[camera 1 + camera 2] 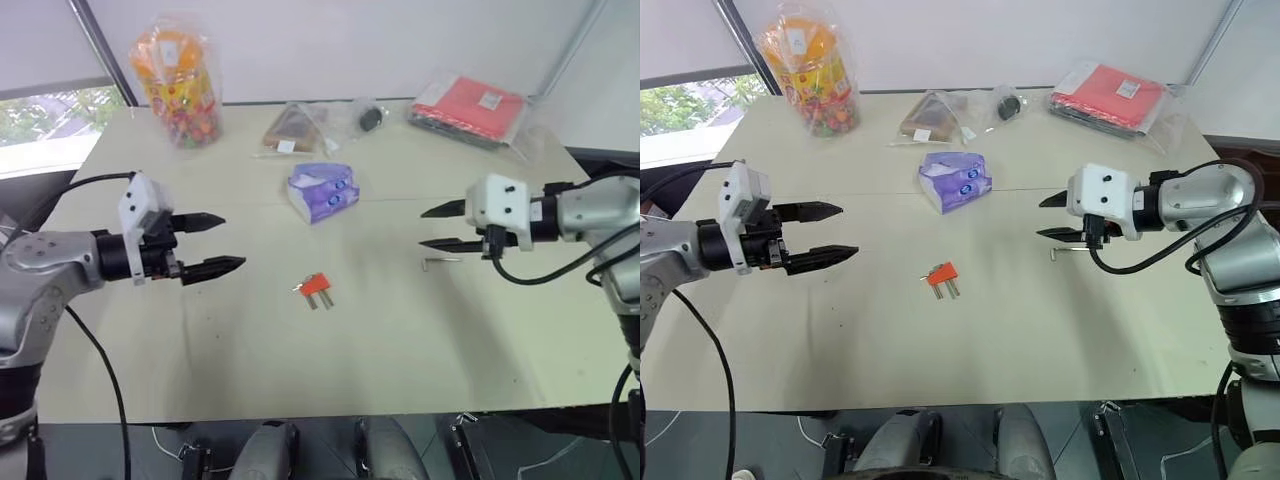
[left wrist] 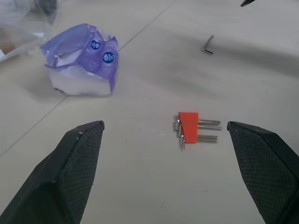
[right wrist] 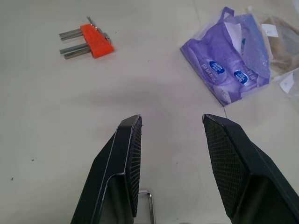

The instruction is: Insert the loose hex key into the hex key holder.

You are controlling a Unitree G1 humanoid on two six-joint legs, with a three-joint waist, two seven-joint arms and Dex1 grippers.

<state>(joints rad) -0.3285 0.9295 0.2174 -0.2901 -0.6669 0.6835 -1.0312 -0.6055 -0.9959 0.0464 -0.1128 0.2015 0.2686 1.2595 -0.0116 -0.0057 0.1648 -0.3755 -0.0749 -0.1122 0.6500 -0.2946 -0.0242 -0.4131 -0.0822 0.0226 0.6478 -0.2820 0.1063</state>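
Lower right pincer (image 1: 432, 228), spread and empty, straight over key (image 1: 440, 261) on table (image 1: 400, 330); pinch long leg. Left pincer (image 1: 222, 243) spread wide; holder (image 1: 315, 285) untouched.

The pale counter (image 1: 420, 340) has a small red hex key holder (image 1: 316, 286) near its middle. The loose hex key (image 1: 440, 262) lies to its right. Farther back sit a purple packet (image 1: 322, 192), a candy bag (image 1: 178, 80), and a flat red packet (image 1: 470, 108).
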